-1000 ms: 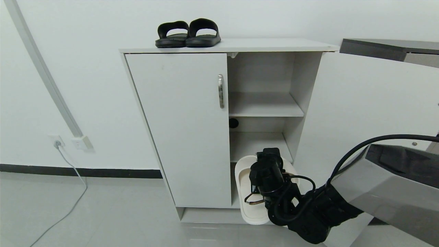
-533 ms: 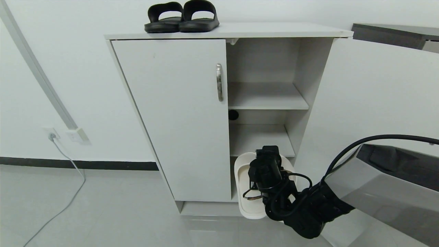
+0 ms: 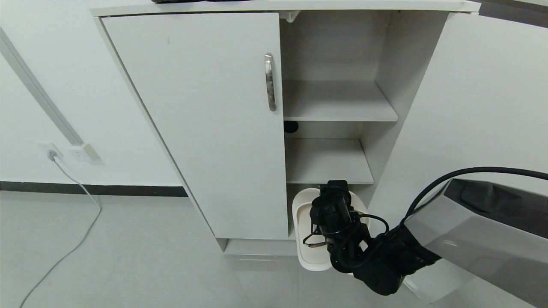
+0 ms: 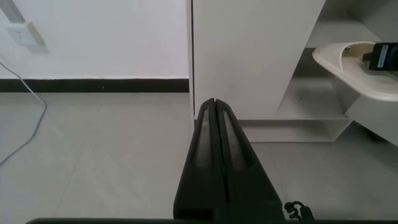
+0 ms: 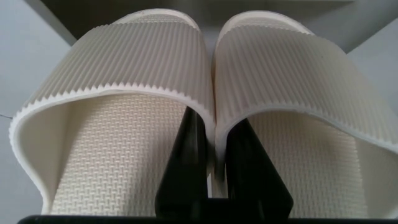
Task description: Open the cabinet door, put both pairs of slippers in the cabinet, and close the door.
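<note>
Since one second ago the head camera has come nearer and lower: the cabinet [image 3: 411, 55] fills more of the head view, and the black slippers [image 3: 184, 1] on its top have slid to the upper edge. Do not read this as movement of the cabinet. Measured against the cabinet, the white slippers [image 3: 305, 231] now sit lower. Their toes lie just under the front edge of the lower shelf [image 3: 325, 164] instead of overlapping it.

The white slippers point toe-first into the mouth of the bottom compartment, with their heels outside, above the floor [image 3: 128, 265]. The right gripper [image 5: 214, 134] carries them. Its fingers [image 5: 186, 149] are clamped on the two adjoining inner walls, one finger inside each slipper. The right door [image 3: 479, 107] stands open and the left door [image 3: 205, 119] is shut.

The left gripper [image 4: 214, 107] hangs above the floor near the cabinet with its fingers pressed together on nothing.

Treat the first pair as lined up for insertion but not yet placed. You have still to seat and release it, fetch the black pair and close the door. Check clearance under the shelf edge before you advance.
</note>
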